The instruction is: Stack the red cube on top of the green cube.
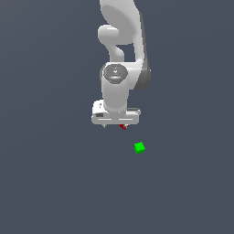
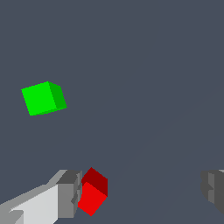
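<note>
There was one red cube (image 2: 93,195) and one green cube (image 2: 43,98), so two cubes in total, both of about the same small size. There was one white robot arm (image 1: 119,55), and it carried one gripper (image 2: 140,194) with two grey fingers (image 2: 69,194). No other kind of thing was counted.

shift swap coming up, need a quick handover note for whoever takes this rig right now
Gripper: open, fingers wide apart, still above the red cube. The cube sits closer to one finger; the other finger is well clear. Not gripped.
Green cube: on its own on the floor, apart from the red cube, nothing on it.
Done: gripper brought near, above the red cube.
Left: line up and lower the gripper, close on the red cube, lift it, carry it over the green cube, set it on top, release.
</note>
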`<state>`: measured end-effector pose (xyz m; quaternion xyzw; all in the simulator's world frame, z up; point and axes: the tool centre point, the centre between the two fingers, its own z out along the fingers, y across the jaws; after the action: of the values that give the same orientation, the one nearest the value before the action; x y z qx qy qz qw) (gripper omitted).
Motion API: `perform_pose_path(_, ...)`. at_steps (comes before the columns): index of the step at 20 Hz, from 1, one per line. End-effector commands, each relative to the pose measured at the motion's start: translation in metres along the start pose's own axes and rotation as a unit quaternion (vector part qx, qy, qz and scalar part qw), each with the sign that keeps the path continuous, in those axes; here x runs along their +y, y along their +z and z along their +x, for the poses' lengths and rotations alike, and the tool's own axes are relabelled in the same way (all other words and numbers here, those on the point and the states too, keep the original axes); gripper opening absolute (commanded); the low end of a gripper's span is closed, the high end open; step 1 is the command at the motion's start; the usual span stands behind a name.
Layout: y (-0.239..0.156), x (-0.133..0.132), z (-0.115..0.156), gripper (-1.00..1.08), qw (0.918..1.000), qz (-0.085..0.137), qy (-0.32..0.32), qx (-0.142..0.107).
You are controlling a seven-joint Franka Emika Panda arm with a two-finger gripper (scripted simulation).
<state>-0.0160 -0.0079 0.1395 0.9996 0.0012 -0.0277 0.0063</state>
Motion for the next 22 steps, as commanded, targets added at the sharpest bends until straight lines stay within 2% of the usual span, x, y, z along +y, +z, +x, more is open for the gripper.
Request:
perform_pose_path(1,0.0,0.0,0.0,1.0,1.0,0.0,0.0,0.0)
perform_pose_path(7,0.003,-0.001,-0.004,1.0,0.9999,0.001,0.013,0.001)
perform_pose_path(14,0.013,-0.004,-0.019,1.0,0.9983,0.003,0.058,0.004)
perform_pose_path(22,0.032,-0.015,-0.045,1.0,0.9892,0.007,0.146,0.011)
